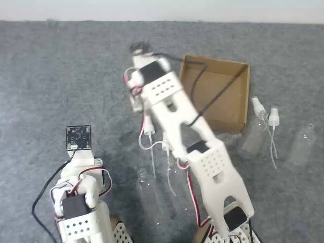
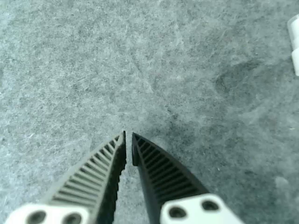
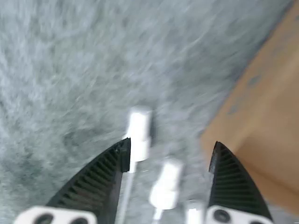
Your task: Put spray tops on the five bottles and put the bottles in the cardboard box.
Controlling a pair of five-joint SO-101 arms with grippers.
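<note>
**Overhead view, read left to right.**

Left arm (image 1: 76, 202): folded low at the near left edge of the grey tabletop (image 1: 61, 76), well apart from the task's things. Left claw (image 2: 129, 135): clenched on nothing. Its two ribbed fingers (image 2: 100, 172) all but meet at the tips above bare grey surface.

Two clear bottles (image 1: 149, 195): lying side by side at near centre, between the bases of the two arms. Two loose spray tops (image 1: 148, 129): just beyond these bottles. Their white heads rest on the tabletop and their thin dip tubes trail back toward the bottles.

Right arm (image 1: 172, 106): stretched from the near right edge diagonally across the centre, with its wrist just left of the cardboard box (image 1: 228, 62). Right claw (image 3: 170, 151): released, jaws wide apart, grasping nothing. In the right wrist view it hangs over the loose spray tops, which lie within the gap between the jaws, and a brown wall of the box stands just beside it.

Cardboard box: open side up, right of centre, toward the far side of the tabletop.

Third bottle (image 1: 253, 135): on the tabletop just right of the box, with a white top (image 1: 258, 105) at its neck. Whether this top is screwed on cannot be told. Another loose top (image 1: 274, 117): just beside the third bottle, tube trailing. Fourth bottle (image 1: 302, 144): farthest right, apart from the others. All the bottles seen lie outside the box.
</note>
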